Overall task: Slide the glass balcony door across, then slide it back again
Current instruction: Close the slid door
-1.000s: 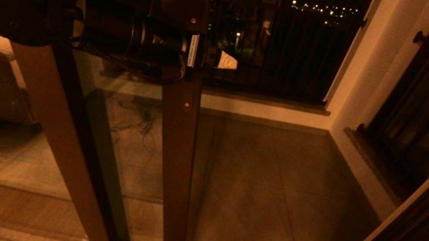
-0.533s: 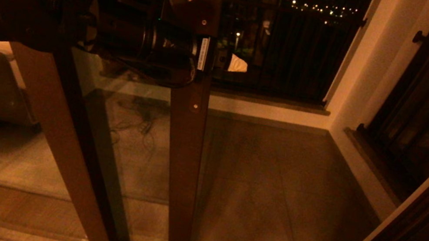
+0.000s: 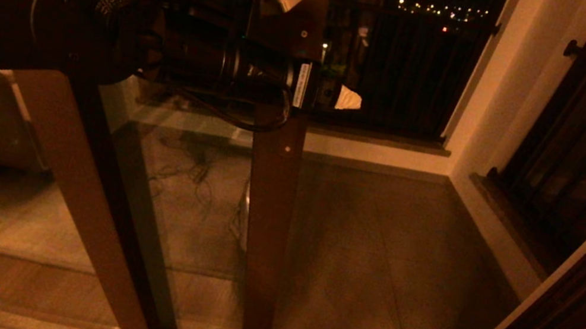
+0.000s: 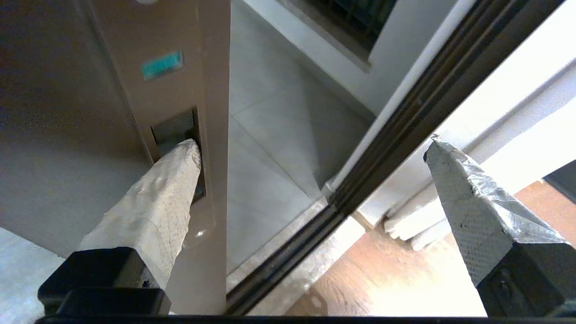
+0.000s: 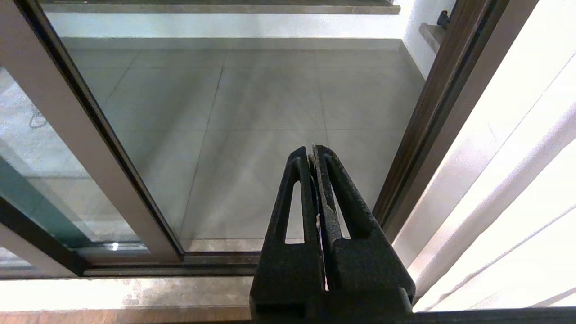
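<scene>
The glass balcony door [image 3: 269, 214] stands partly open, its dark brown upright edge near the middle of the head view. My left arm reaches across in front of it at handle height. My left gripper [image 3: 324, 95] is open and straddles that edge. In the left wrist view one taped finger [image 4: 157, 198] sits with its tip in the handle recess [image 4: 175, 128] of the door frame [image 4: 211, 67]. The other finger [image 4: 463, 198] hangs free in the opening. My right gripper [image 5: 313, 150] is shut on nothing, held low before the doorway, and does not show in the head view.
A second brown-framed pane [image 3: 85, 182] without a handle slants at the left. The black-barred railing [image 3: 406, 70] closes the balcony's far side. The dark door jamb [image 3: 557, 307] runs along the right, and the floor track [image 4: 288, 256] crosses the threshold.
The door's upright edge has slid to the right, narrowing the opening, and my left arm has moved right with it, finger still in the handle recess.
</scene>
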### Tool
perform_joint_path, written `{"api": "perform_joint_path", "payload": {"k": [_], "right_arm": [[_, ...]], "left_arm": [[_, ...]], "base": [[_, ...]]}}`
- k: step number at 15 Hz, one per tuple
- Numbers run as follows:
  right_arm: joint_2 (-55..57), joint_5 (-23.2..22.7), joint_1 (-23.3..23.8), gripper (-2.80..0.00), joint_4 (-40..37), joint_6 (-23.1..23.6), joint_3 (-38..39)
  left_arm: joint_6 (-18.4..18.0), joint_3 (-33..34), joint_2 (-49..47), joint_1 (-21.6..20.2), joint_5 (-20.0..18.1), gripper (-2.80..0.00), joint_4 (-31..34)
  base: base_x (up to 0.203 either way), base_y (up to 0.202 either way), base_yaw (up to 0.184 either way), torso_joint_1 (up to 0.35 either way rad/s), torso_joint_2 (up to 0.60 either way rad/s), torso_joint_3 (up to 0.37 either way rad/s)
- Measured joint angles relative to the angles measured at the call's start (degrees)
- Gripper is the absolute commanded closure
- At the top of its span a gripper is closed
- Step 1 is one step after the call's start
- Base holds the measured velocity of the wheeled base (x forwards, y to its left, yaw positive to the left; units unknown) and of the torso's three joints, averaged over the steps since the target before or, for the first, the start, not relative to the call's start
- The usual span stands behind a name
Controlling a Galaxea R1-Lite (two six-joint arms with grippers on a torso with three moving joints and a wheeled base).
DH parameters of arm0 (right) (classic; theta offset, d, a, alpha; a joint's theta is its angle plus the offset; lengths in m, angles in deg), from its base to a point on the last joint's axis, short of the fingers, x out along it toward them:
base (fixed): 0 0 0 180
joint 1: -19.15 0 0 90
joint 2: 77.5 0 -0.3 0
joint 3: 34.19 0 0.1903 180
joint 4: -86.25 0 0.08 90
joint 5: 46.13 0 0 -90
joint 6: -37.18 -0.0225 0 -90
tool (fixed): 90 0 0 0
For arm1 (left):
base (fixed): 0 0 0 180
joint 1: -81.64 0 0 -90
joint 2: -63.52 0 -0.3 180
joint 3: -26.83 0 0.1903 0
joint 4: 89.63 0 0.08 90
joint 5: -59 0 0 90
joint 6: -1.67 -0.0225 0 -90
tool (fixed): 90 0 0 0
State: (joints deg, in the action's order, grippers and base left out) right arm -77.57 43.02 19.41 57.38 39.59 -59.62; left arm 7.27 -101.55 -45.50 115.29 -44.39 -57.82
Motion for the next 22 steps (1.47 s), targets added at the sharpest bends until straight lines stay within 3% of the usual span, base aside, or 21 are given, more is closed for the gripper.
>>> {"api": "perform_joint_path", "payload": {"k": [22], "right_arm": [[0.00,-0.02,0.00,0.00,-0.01,0.01,0.00]], "left_arm": [[-0.11,-6.00,-5.68,5.31,2.70,-2.80,-0.04]], "base": [[0.000,0.000,0.000,0.000,0.00,0.000]]}}
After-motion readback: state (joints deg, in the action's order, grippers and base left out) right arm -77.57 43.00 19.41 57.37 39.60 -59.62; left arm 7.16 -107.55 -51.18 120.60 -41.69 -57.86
